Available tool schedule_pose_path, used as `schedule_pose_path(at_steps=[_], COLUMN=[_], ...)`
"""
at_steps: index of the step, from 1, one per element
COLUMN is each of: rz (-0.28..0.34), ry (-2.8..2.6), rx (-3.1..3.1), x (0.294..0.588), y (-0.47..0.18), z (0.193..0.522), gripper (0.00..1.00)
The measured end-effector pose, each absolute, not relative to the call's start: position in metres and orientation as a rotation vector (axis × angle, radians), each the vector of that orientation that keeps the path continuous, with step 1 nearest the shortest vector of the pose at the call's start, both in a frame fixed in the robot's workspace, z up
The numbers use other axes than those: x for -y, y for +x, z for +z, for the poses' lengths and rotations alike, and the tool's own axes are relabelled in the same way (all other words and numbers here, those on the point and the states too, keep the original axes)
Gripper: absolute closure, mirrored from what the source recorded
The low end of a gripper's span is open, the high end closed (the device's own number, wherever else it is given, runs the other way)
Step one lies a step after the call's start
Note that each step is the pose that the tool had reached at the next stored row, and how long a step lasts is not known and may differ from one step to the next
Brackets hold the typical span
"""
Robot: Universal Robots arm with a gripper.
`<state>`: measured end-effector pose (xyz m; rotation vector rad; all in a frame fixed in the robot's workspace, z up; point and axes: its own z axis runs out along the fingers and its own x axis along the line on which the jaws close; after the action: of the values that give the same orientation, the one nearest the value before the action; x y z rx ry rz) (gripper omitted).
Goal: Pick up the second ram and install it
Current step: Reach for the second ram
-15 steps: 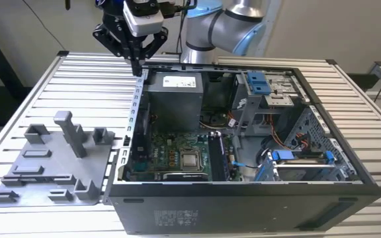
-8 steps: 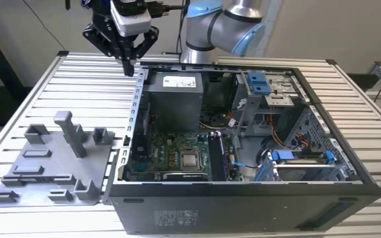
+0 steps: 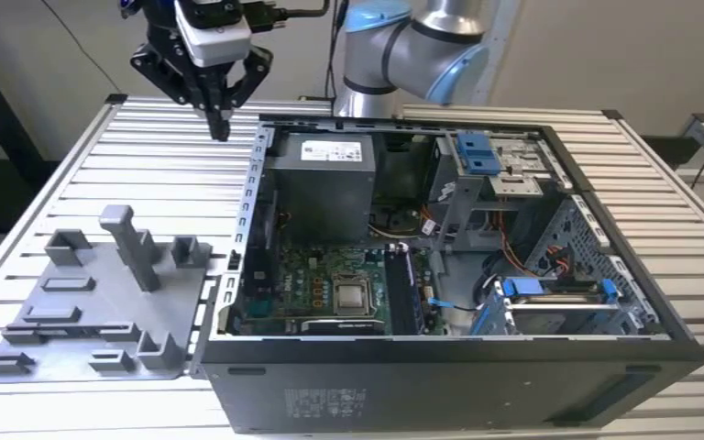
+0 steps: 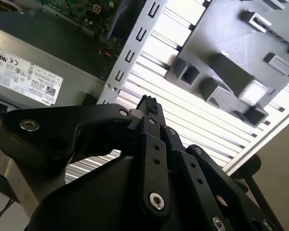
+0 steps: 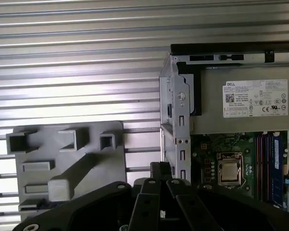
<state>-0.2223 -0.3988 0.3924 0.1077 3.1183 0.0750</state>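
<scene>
The gripper (image 3: 219, 128) is hanging high over the tabletop (image 3: 83, 183) at the far end of the scene. It is just outside the far corner of the computer case (image 3: 450, 385), on the exterior view's left. By the look of it, that height is putting it clear of the case wall and of the posts below.

Nearest, on the exterior view's left, the grey fixture plate (image 3: 95, 321) is lying flat on the tabletop, a small gap away from the side of the case. Its blocks and slots are presumably standing there to offer parts upright for a pinch from above.

Farther in, the case is lying on its side with the open face up, which is giving access to the motherboard from above. Beside the processor socket (image 3: 352, 295), a dark narrow stick (image 3: 406, 286) is sitting along the memory slots. Whether that stick is the second ram cannot be told.

Farthest, the gripper is showing its fingers (image 4: 152, 139) drawn together to a narrow point. No thin board is pinched between them. The gripper is touching nothing.
</scene>
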Motion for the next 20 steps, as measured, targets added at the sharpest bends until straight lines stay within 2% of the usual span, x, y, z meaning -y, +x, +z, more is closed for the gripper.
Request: schedule_pose_path(at_steps=[20], rz=[0.075], ry=[0.108], rx=[-3.12], x=[0.399], y=[-0.272], z=[0.392], gripper=[0.89])
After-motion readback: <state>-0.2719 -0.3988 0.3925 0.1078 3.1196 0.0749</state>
